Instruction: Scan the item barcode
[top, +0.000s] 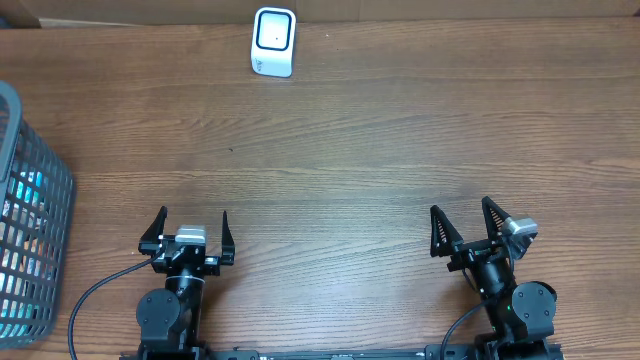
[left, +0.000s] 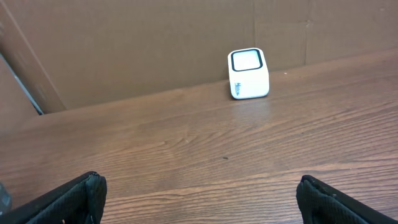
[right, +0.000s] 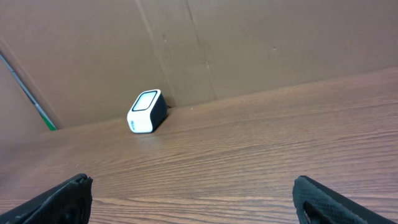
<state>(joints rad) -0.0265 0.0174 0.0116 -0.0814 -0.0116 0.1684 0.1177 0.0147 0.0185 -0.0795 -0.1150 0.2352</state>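
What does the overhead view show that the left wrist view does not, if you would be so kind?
Only the overhead view shows the grey basket at the left edge of the wooden table, its contents too unclear to name, and the right gripper, its jaws open. Only the left wrist view shows more than a strip of the cardboard wall standing right behind the white scanner. Both views show the scanner at the table's far edge, the bare wood in front of it, and the left gripper with its jaws open.
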